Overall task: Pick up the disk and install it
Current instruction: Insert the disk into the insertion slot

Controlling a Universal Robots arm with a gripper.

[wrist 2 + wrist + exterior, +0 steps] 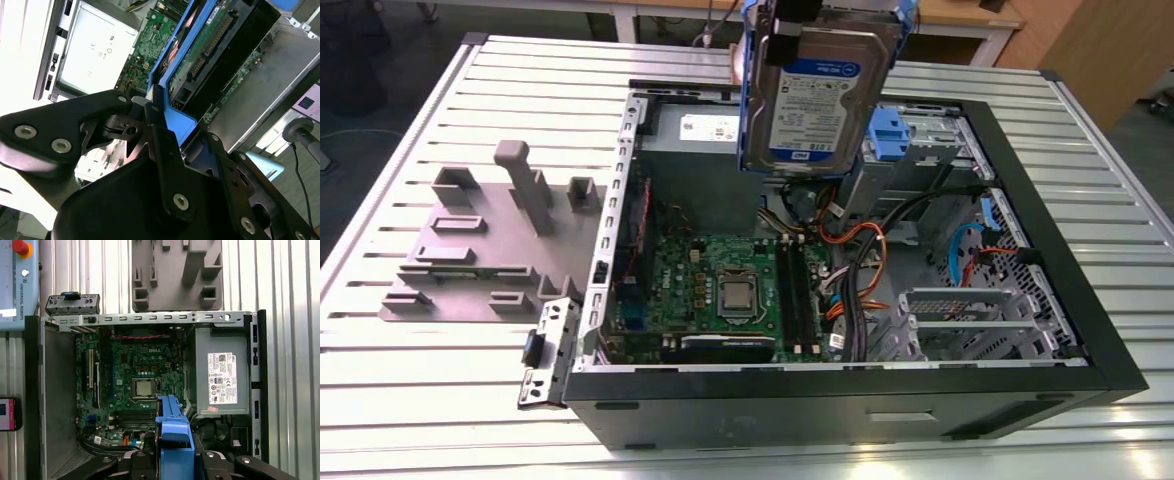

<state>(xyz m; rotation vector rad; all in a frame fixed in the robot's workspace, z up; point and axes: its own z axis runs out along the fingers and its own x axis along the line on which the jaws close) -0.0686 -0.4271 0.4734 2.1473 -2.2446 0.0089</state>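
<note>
The disk [817, 100] hangs in the air over the open computer case [1067, 300], on edge, with its white-and-blue label facing the exterior camera and the blue bracket [750, 100] running down its side. It touches nothing in the case. My gripper [787, 22] has it from above, fingers closed tight on the bracket's top end. In the second wrist view my black fingers [159, 131] pinch the blue plastic and the disk's green circuit-board side [210, 45] runs away from them. In the first wrist view the bracket end [173, 432] sits between my finger links (drive body hidden behind it there). In the exterior view the disk overlaps the grey power supply [694, 135] with its white sticker, which sits in the case's far corner at the exterior view's left. Just beside the disk, toward the exterior view's right, a small blue clip [891, 130] sits on the metal bay. The green motherboard [720, 270] lies flat on the case floor with the processor socket [736, 297] near its middle, and orange and black cables [854, 245] run beside it. A metal drive cage [974, 320] sits in the near corner at the exterior view's right. The case lies on a slatted metal table [427, 400]. A grey moulded fixture [480, 240] sits beside the case on the exterior view's left, apart from it.
</note>
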